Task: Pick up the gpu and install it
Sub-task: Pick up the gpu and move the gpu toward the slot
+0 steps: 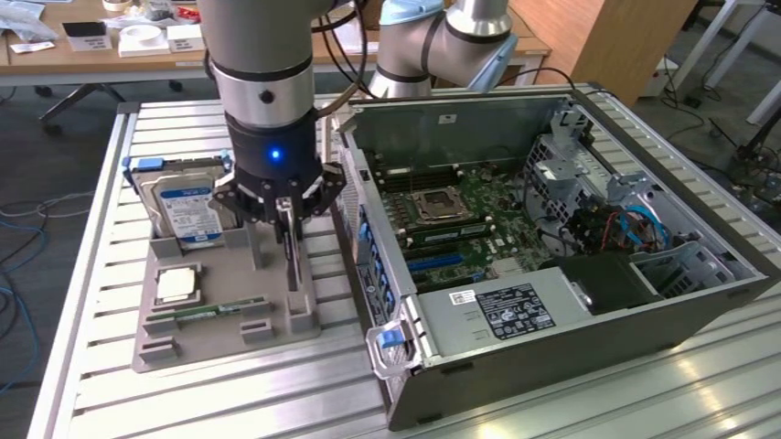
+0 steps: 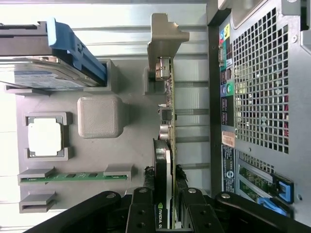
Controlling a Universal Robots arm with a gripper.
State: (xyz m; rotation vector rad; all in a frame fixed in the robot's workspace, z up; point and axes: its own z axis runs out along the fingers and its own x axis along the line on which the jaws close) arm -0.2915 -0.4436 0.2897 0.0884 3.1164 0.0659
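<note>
In the exterior view my gripper hides the top of the gpu. There the card is a thin dark strip standing on edge in the grey holder tray, and I cannot make out how it is seated in the slot. The wrist view looks along the gpu edge-on: green board, black cooler, and the silver bracket at the far end. My fingers are closed against both faces of the card, their tips in view and the rest cut off by the frame edge.

The same tray holds a hard drive in a blue carrier, a CPU and a RAM stick. The exterior view looks into the open computer case at the motherboard. The wrist view shows the case's perforated rear panel just beside the tray.
</note>
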